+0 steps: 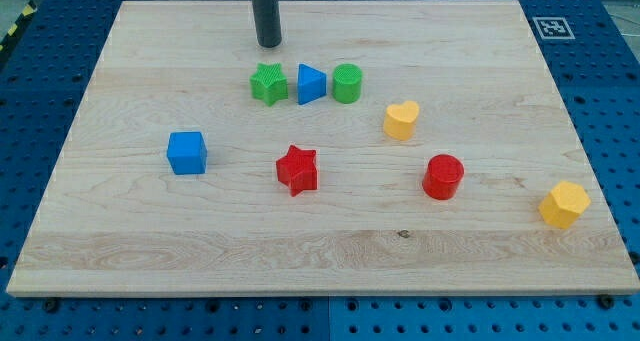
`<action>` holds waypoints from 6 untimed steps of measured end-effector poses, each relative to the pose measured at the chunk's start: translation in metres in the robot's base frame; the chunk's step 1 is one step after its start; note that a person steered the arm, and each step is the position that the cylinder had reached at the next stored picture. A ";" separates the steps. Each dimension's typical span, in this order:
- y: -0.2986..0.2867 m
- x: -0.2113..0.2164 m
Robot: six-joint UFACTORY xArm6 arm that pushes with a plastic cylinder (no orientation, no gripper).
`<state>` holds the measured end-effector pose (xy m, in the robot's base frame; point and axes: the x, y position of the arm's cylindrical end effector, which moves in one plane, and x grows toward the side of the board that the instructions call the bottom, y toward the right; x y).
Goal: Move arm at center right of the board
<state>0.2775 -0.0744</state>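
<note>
my tip [269, 45] near view's top, just above green star [268, 84] | blue triangle [311, 84] beside star | board [150, 41]

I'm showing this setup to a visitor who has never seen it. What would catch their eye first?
Probably the dark rod coming down from the view's top, my tip resting just above a tight row of three blocks: green star, blue triangle and green cylinder. Next, the red star near the middle of the wooden board, and the yellow hexagon alone at the view's right.
</note>
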 end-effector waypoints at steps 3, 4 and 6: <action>0.039 -0.025; 0.070 -0.010; 0.106 0.008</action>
